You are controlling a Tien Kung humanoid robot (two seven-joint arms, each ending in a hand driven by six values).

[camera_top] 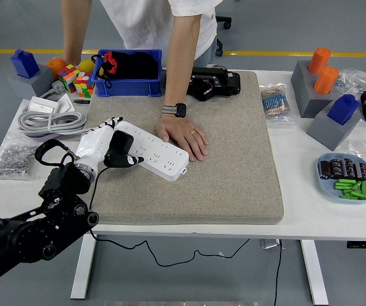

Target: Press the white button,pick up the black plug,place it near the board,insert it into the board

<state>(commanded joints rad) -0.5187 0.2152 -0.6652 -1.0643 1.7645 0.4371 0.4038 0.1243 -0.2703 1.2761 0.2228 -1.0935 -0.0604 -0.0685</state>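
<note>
A white rectangular table (298, 213) carries a large beige felt mat (234, 166) that covers most of its middle. A person in a white shirt stands at the far side and leans in, one hand (182, 138) pressed flat on the mat, touching the far end of the long white plastic power strip (152, 152). That board lies diagonally on the mat's left part.

The robot's black left arm comes in from the lower left corner, and its white five-fingered left hand (101, 146) sits at the strip's near-left end. Its fingers are spread open at the black plug (120, 155), which rests on the strip's left end, its black cable trailing down over the table's near edge.

Behind the strip, a blue plastic bin (128, 85) holds dark items, with a black device (213, 83) just to its right on the mat's far edge. Far left lie a coiled grey cable (46, 121) and colourful puzzle cubes (74, 80). To the right stand grey blocks with orange cylinders (322, 70) and a blue-capped grey block (342, 111), and a small blue-grey plate (347, 177) holds green and black parts.
</note>
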